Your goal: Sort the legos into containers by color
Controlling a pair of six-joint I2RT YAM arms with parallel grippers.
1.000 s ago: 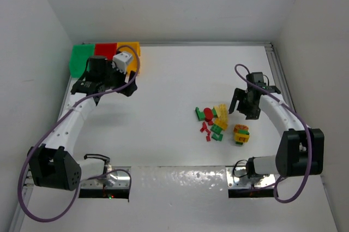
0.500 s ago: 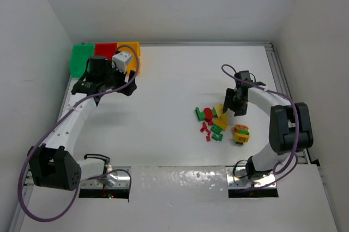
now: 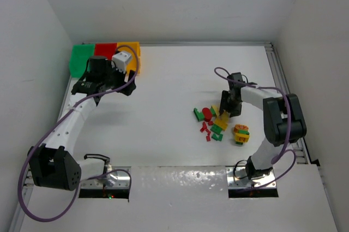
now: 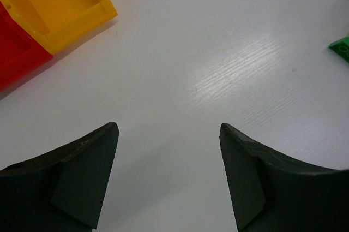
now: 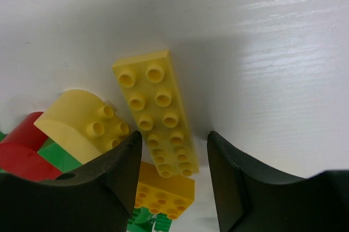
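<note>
containers [image 3: 82, 57] far left (side by side), legos [image 3: 218, 124] clustered right of centre

White table [image 3: 163, 93], faint wood grain. Far left corner: containers [image 3: 79, 60] joined in a row, green, red, yellow-orange from left to right. Right of centre: loose heap of legos [image 3: 211, 123] in red, green and yellow, pieces touching. Long yellow brick [image 5: 155, 109] sits tilted, one end raised, at the heap's edge. Near right, just apart: small mixed-colour stack [image 3: 241, 134].
</note>
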